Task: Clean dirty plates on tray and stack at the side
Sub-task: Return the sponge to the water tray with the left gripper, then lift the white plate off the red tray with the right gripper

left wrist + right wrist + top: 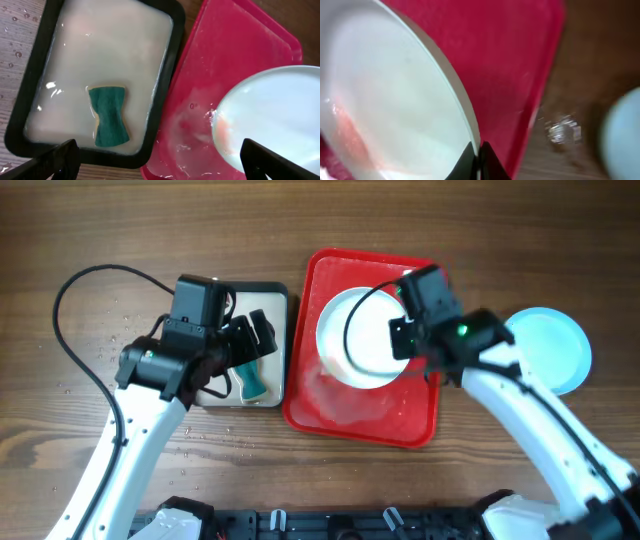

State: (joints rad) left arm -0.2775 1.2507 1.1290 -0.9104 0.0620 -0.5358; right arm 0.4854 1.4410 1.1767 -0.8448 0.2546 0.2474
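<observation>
The right fingers (464, 165) are pressed together on the right-hand rim of the white plate (395, 100), one tip above the lip and one below it, with only that thin edge between them. The plate looks stiff and light, probably hard plastic or glazed ware. Its wet sheen suggests it is slippery, so a pinch this shallow could let it swivel or slide out. The rim is the only place to take it, and I judge a deeper bite, with the plate kept close to level, to be safer. A pale red smear shows near its edge. The pinched edge is lifted off the surface beneath.

The plate is held above the red tray (400, 425), which sits mid-bench toward the far edge and is filmed with water. Toward the right edge of the bench (100, 220) rests a turquoise plate (555, 345); whether another lies under it is not clear.

The left fingers (55, 162) are spread wide and hold nothing. They hang over the beige tray (110, 45), which sits just beside the red tray on its left. A green sponge (109, 116) lies in it.
</observation>
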